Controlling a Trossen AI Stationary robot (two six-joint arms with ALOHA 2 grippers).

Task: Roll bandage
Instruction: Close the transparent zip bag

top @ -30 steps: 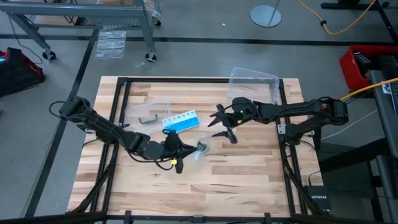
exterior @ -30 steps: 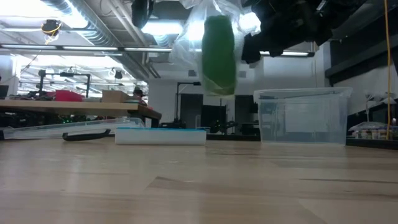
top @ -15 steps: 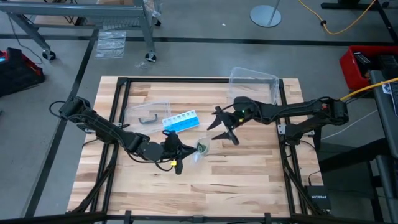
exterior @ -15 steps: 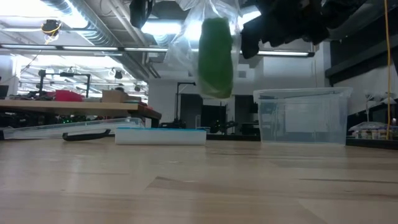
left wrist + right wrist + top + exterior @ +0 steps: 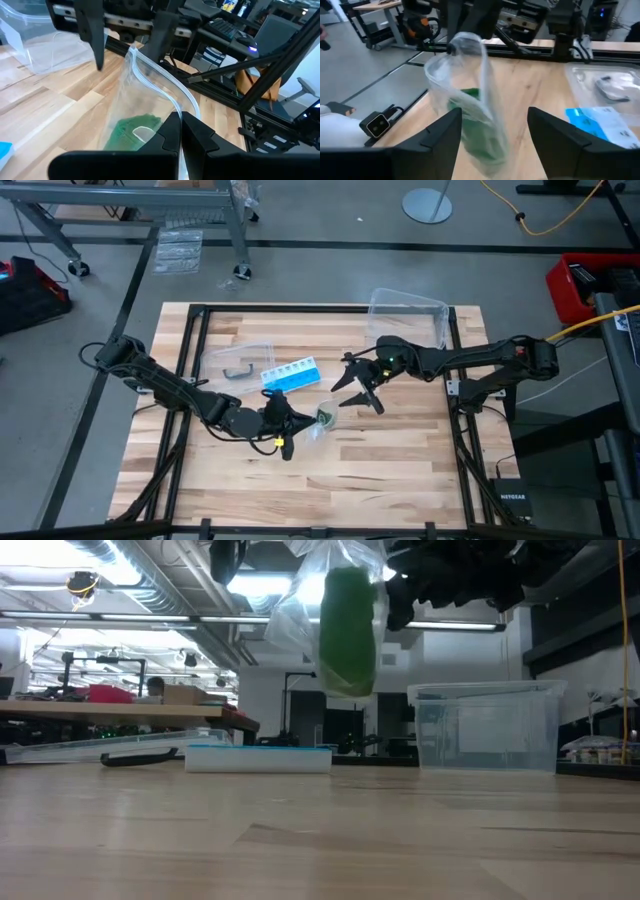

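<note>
High view: pale wood-plank worktop (image 5: 400,470). Left gripper (image 5: 296,418) clamped on a thin clear bag (image 5: 322,420); right gripper (image 5: 358,388) spread apart just beside it.
Low view: green soft bandage (image 5: 348,630), rolled, hangs inside the bag above the worktop.
Left wrist view: bag's crinkled rim pinched.
Right wrist view: dark fingers (image 5: 440,135) flank the bag.
</note>
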